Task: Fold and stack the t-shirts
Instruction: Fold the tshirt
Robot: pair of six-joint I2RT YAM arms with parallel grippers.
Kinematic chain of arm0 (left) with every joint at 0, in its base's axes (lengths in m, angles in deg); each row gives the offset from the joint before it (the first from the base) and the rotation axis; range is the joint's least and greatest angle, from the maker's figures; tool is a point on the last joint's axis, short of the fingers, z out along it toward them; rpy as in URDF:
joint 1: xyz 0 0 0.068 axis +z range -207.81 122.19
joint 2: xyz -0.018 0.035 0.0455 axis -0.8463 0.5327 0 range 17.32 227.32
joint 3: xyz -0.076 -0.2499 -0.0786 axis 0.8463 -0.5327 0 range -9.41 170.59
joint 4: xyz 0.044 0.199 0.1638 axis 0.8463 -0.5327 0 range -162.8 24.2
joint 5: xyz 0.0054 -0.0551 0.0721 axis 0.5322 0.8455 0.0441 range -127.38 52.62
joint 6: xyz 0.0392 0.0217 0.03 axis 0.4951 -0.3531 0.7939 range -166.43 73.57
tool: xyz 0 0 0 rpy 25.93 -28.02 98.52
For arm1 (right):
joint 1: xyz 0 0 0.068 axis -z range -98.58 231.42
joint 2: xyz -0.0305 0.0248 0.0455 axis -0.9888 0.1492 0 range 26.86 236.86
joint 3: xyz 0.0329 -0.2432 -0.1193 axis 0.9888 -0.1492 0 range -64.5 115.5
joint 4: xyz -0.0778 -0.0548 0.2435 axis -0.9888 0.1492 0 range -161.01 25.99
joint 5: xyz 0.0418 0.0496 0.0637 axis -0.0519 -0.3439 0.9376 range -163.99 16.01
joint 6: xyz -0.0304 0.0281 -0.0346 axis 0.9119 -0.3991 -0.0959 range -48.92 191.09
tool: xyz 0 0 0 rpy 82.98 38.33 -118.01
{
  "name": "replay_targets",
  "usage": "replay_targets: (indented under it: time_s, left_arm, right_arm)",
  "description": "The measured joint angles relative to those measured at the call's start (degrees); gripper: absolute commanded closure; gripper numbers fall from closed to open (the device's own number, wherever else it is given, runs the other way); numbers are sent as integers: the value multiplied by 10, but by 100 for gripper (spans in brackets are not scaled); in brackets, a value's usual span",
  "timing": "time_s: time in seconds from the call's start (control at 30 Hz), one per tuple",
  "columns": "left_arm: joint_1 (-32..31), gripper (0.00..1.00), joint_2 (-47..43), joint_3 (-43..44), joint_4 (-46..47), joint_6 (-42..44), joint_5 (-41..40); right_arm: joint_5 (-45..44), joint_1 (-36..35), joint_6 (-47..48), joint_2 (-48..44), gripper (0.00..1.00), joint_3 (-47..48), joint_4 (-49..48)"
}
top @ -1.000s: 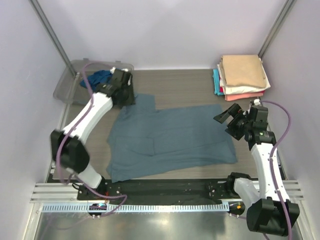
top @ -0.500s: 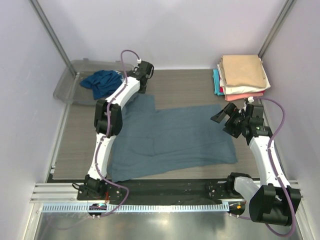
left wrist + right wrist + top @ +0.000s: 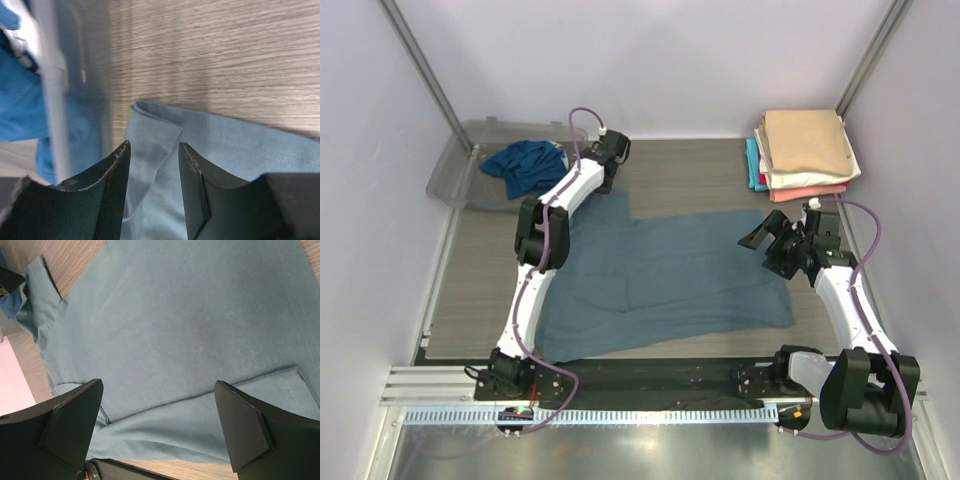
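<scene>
Left wrist view: L claw [image 3: 152, 150] is part-open, jaws apart w/ nothing between them, hanging just above the far-left sleeve corner [image 3: 152, 120] of the slate-blue tee [image 3: 230, 150]. The hemmed sleeve edge lies flat on the wood table [image 3: 225, 50]. The clear tub [image 3: 52, 100] wall is just beside it on the left, w/ blue cloth behind.

Top view, vs a sec ago: L arm has swung off the tub side, where its elbow stuck out left, and now reaches up the tee's left edge to that sleeve. Over the last half sec it moved only a little, but it's still closing in on its pick pt. R claw [image 3: 157, 385], jaws fully wide and empty, has crept a bit inward and hovers over the tee's right edge, cloth filling its wrist view.

The tee itself is spread mid-table, near side already folded in, lower-left part rumpled, same lie as before. A blue tee [image 3: 525, 165] is bunched in the tub, far left. The folded stack [image 3: 805, 145], tan on top w/ white, coral and teal under, sits far right, apart from the spread tee.

Meaning, IMO: reach phase is nearly done, grasp isn't. Next is prob. a drop and pinch on the sleeve for the next fold; R side looks ready to match. Risk: the corner is doubled cloth, so the claw may take only the top ply.
</scene>
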Motion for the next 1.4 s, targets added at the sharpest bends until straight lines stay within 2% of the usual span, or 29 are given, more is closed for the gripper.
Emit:
replay_targets:
  time_s: [0.27, 0.33, 0.37, 0.43, 0.47, 0.53, 0.8, 0.9, 1.1, 1.2, 1.3, 1.4]
  left_arm:
    - [2, 58, 25, 6, 11, 0, -2]
    - [5, 63, 32, 18, 12, 0, 0]
    - [7, 72, 35, 24, 12, 0, 1]
    - [12, 83, 40, 31, 13, -3, 3]
    - [14, 93, 42, 33, 13, 0, 5]
    - [17, 100, 44, 33, 12, 0, 6]
    - [19, 100, 38, 33, 4, -16, 22]
    - [19, 100, 15, 23, -13, -39, 43]
    - [10, 100, -132, -100, -31, -88, 90]
    - [4, 100, -224, -174, -42, -106, 123]
    - [-1, 100, -290, -225, -52, -118, 155]
    - [-3, 100, -338, -272, -60, -122, 177]
  right_arm:
    - [0, -3, 0, 15, 0, -4, -15]
    - [0, -3, 0, 17, 0, -5, -16]
    - [0, -3, 0, 18, 0, -7, -18]
    - [0, -3, 0, 21, 0, -9, -20]
    - [0, -4, 0, 24, 0, -10, -21]
    - [0, -4, 0, 32, 0, -11, -24]
    - [-7, -8, -3, 54, 0, -9, -36]
    - [-19, -10, -3, 87, 0, 20, -35]
    - [-62, -25, 3, 164, 1, 122, -37]
    - [-104, -42, 20, 210, 6, 188, -29]
    - [-149, -53, 39, 280, 17, 269, -19]
    - [-196, -58, 54, 347, 20, 331, -17]
